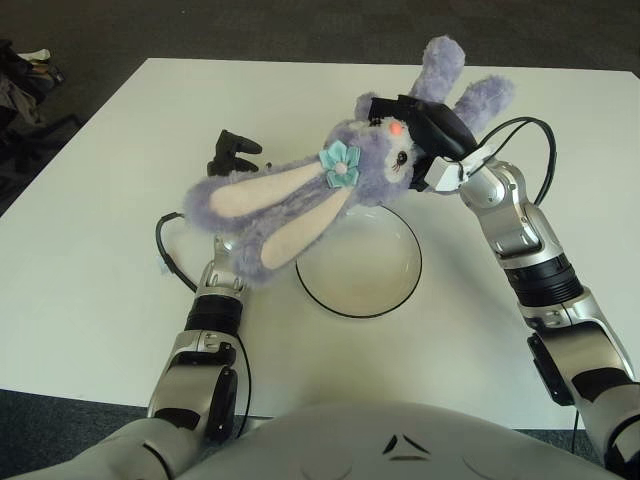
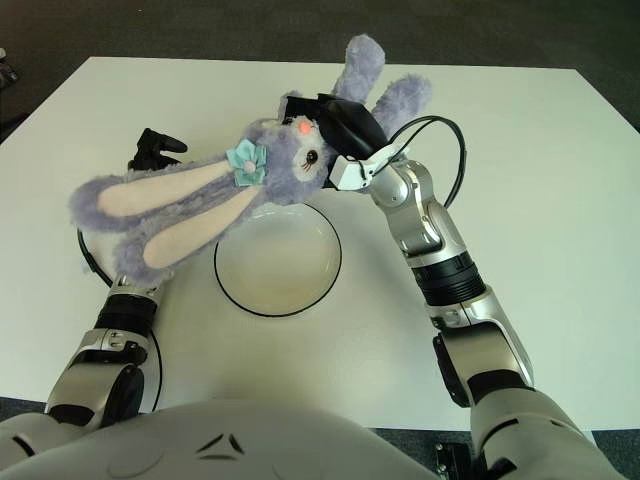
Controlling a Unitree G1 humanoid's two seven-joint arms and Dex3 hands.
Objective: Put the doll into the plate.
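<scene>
Purple plush long-eared rabbit doll (image 1: pixel 330 185) was aloft, clamped by right hand (image 1: pixel 425 125) | hung over round white black-rimmed plate (image 1: pixel 395 300) at its 11 o'clock | unreleased | left hand (image 1: pixel 232 152) empty, fingers loose

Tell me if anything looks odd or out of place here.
The doll hangs tilted in the right hand, long ears drooping over the left arm, not yet in the plate. The left hand shows beyond the ears, holding nothing.

my arms are silver-grey metal segments joined by black collars, and a loose black cable loops at each wrist. my right hand (image 1: pixel 425 118) and left hand (image 1: pixel 232 152) are black, and my torso shell is pale grey.
</scene>
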